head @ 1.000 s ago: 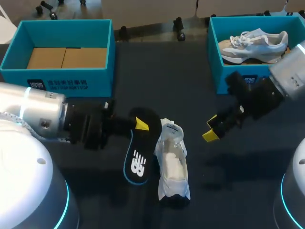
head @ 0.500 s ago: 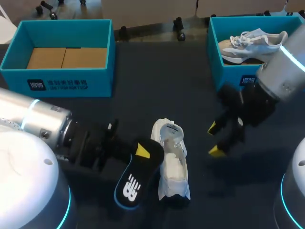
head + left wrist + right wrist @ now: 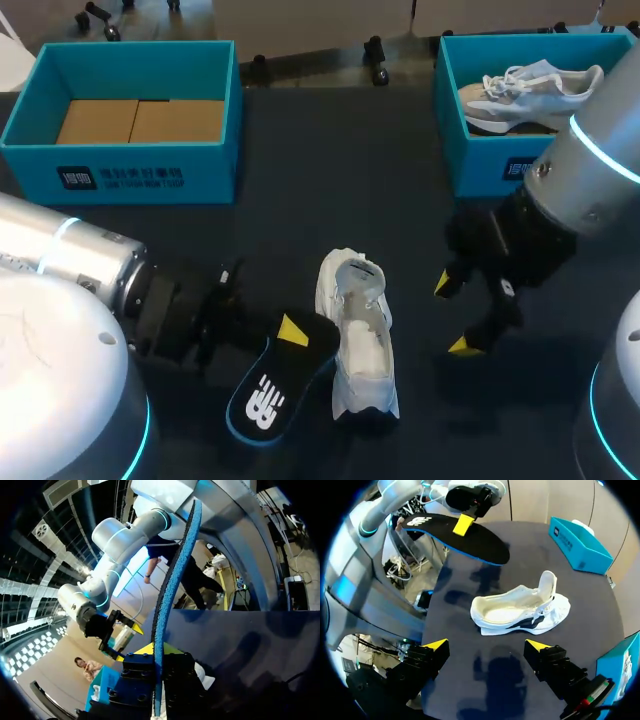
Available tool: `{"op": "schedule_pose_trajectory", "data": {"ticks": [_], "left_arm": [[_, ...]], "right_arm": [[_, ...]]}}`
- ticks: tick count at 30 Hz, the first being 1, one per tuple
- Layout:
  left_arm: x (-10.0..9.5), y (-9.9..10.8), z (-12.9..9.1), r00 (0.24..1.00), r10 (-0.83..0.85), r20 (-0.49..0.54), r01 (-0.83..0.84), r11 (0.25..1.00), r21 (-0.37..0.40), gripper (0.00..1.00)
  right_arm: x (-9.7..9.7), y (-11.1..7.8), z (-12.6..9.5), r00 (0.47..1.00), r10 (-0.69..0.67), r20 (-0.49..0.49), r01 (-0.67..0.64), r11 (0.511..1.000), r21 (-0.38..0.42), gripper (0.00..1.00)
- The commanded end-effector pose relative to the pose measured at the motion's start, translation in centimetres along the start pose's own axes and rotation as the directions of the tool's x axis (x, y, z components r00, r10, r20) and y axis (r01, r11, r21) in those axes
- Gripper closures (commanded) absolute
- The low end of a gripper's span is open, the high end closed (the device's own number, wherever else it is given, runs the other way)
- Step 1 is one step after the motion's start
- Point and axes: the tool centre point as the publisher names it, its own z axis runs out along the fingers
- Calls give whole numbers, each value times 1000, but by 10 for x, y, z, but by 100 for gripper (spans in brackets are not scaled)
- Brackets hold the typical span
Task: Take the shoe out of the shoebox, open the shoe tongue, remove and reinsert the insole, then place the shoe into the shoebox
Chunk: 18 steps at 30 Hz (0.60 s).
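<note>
The dark matte worktop [image 3: 340, 180] carries everything, with bare cloth-like surface around the middle giving both arms room to manoeuvre. At its far left corner sits an open teal cardboard shoebox [image 3: 130, 170] with only brown card in its bottom; at the far right a matching teal shoebox [image 3: 490, 165] holds a grey-and-white laced trainer [image 3: 535, 90]. The task's white low-top shoe [image 3: 360, 340] lies on the worktop near the middle, well apart from both boxes, tongue pulled up and opening exposed. It looks light and soft-sided, so it would likely crumple under a pinch on the upper; the heel collar seems the firmer hold. Just beside it, off the surface, the thin black foam insole with a blue edge [image 3: 275, 395] is clamped near one end in the left tool [image 3: 290, 330], its fingers closed on both faces [image 3: 172, 605]. The insole looks flexible, so it may buckle on reinsertion unless fed toe first. The right tool [image 3: 455, 315] hovers beside the shoe, fingers spread and holding nothing [image 3: 486, 647]
</note>
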Motion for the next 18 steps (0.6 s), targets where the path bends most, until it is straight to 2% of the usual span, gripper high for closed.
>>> {"op": "schedule_pose_trajectory", "data": {"ticks": [1,10,14,18], "left_arm": [[1,-2,-1,1000,0,-1,0,1000,-4,100],[1,-2,-1,1000,0,-1,0,1000,-4,100],[12,-10,8,998,-60,21,59,997,54,100],[20,-25,14,998,-38,43,34,996,77,100]], "right_arm": [[1,-1,1,1000,-1,3,1,1000,0,0],[1,-1,1,1000,-1,3,1,1000,0,0],[10,-6,8,999,-31,22,30,998,47,0],[16,-8,19,997,-71,31,68,992,102,0]]}}
